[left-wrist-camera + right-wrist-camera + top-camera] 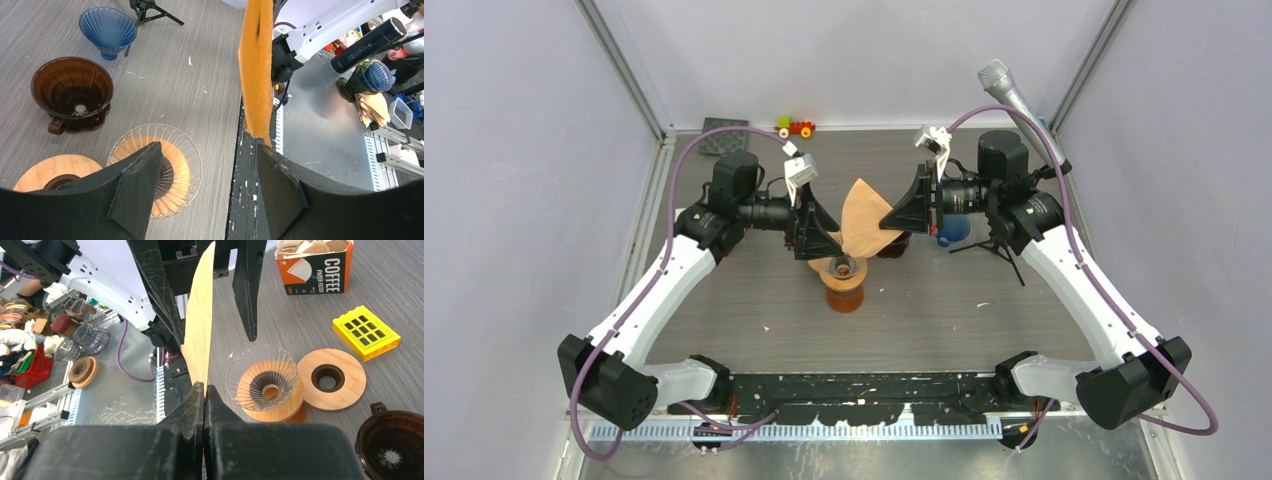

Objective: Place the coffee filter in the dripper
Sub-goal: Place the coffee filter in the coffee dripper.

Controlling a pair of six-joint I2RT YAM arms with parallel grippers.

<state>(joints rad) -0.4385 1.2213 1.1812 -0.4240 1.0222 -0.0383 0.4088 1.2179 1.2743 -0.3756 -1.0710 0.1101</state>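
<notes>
The tan paper coffee filter [864, 225] hangs flat and upright in the air, pinched at one corner by my right gripper [205, 386], which is shut on it. Its free side stands just beyond the spread fingers of my left gripper [210, 148], which is open; the filter's lower tip [261, 135] is right at the tip of one finger. The clear glass dripper [262, 377] sits on a round wooden base just below and beside the filter [199, 335], and below my left gripper [824, 240] in the top view. The dripper [165, 165] holds nothing.
A brown dripper [72, 87] and a blue dripper [109, 27] stand behind the glass one. A wooden ring [330, 377], a yellow block [366, 332] and a coffee filter box [312, 265] lie nearby. A microphone [1014, 95] on a tripod stands at the back right.
</notes>
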